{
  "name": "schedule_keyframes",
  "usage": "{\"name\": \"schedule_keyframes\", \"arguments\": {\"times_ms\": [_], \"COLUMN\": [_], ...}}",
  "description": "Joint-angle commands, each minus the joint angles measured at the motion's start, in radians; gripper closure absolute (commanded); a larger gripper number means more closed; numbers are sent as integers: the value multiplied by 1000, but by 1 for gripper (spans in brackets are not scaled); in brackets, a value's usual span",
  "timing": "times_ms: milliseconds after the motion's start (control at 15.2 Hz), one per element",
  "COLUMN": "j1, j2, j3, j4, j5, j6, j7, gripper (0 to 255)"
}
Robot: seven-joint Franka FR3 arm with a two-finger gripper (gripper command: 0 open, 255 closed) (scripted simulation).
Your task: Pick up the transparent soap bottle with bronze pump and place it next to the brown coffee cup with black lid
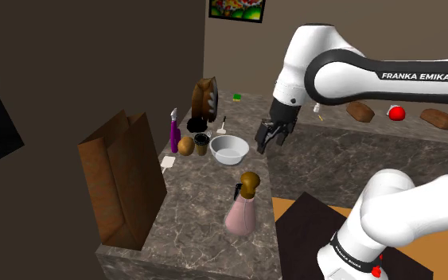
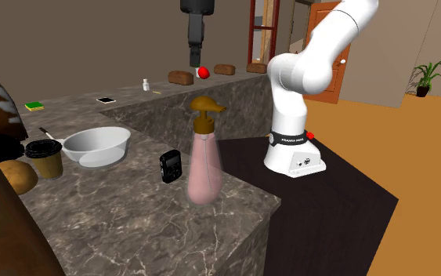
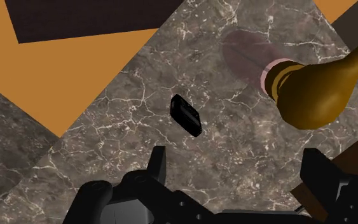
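Nearest the tabletop's (image 2: 132, 223) dropping edge stands the soap bottle (image 2: 204, 168), upright. Its see-through pinkish body is wide at the foot and narrows to a thin neck under a bronze pump (image 3: 317, 89). I'd guess it is fairly light, stiff-walled, smooth and a bit slippery, and tall enough to topple if knocked at the pump. The narrow upper body just below the pump collar looks the surest place to hold, since the foot seems too broad for the jaws. The jaws hang well above the bottle and off to one side, spread open with nothing between them. Just beside the bottle a small black gadget (image 3: 187, 115) stands upright on the stone, close enough to be nudged on the way down. The tabletop's edge runs near the bottle on the stand's side, with orange floor (image 3: 63, 76) below, so a shove that way could send it over. Farther from the bottle sits a pale bowl (image 2: 97, 145). Just past that is the brown coffee cup (image 2: 45, 159) with its black lid, crowded by a brown round lump (image 2: 19, 176) and a purple spray bottle (image 1: 174, 134). A tall paper bag (image 1: 122, 179) stands well apart from the bottle. The bare stone between bottle and bowl gives room to carry across. The free spot by the cup looks to be on the side facing the bottle, and it's tight.
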Motion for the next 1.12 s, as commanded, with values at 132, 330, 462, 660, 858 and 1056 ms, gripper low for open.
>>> {"name": "schedule_keyframes", "arguments": {"times_ms": [132,330,462,660,858,1056], "j1": [48,84,86,88,91,91], "j2": [14,39,44,58,79,79], "j3": [66,120,124,135,147,147], "j4": [-41,-62,-73,-104,-138,-138], "j5": [77,134,138,146,156,156], "j6": [75,139,155,200,256,256], "j7": [65,114,114,112,111,111], "gripper": [0,0,0,0,0,0]}}
